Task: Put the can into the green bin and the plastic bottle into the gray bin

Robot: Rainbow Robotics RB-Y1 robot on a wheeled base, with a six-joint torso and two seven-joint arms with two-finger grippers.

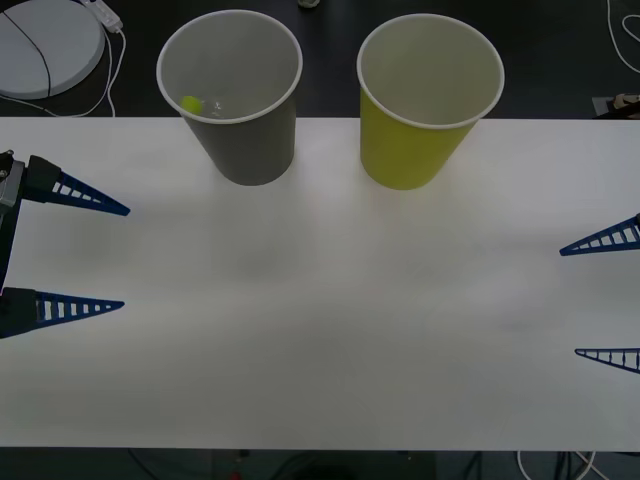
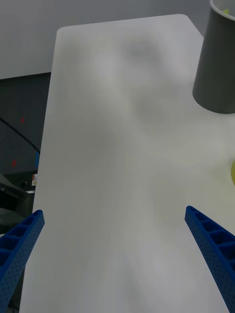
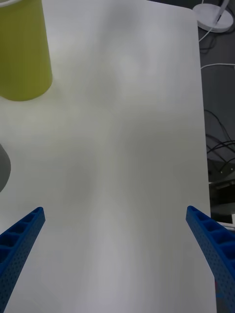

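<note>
Inside the gray bin (image 1: 240, 110), the wall is hiding most of the plastic bottle (image 1: 197, 103); only its lime cap is peeking out. The green bin (image 1: 420, 110) is showing me nothing of its floor. Frame edges are cropping my right gripper (image 1: 605, 297).

White table (image 1: 320, 330), dark floor (image 1: 330, 60), white round base (image 1: 45, 45), cables (image 1: 112, 70)

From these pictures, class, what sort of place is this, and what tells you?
Probably a robotics lab or test bench: a bare white table, gray bin and green bin staged as props, loose cables behind.
</note>
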